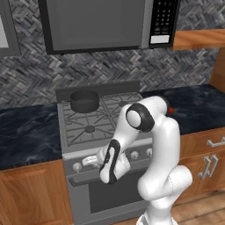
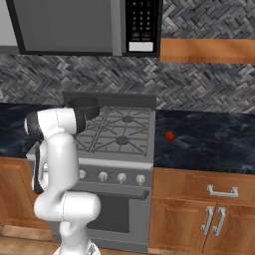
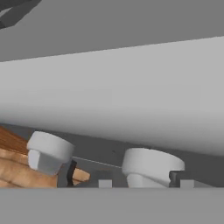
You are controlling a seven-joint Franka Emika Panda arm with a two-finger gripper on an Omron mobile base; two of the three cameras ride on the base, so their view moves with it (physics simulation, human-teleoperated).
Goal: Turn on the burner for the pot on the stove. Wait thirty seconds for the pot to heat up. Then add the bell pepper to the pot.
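Observation:
The dark grey pot (image 1: 84,100) stands on the back left grate of the stove (image 1: 83,132), covering its burner; the arm partly hides the pot (image 2: 85,106) in the right base view. A tiny red bell pepper (image 2: 170,135) lies on the black counter right of the stove, and it peeks out behind my arm's elbow (image 1: 170,110). My gripper (image 1: 91,161) is down at the front panel, by the left knobs. In the hand view my gripper (image 3: 122,176) stands open. One pale knob (image 3: 151,166) sits between its tips, close to the right fingertip (image 3: 175,176). A second knob (image 3: 49,152) lies left of them.
More pale knobs (image 2: 121,178) line the panel above the oven door handle (image 1: 83,179). A grey microwave (image 1: 101,24) hangs over the stove. Black counters (image 1: 26,132) flank it, with wooden cabinets (image 2: 209,214) below. The front left burner (image 1: 90,128) is bare.

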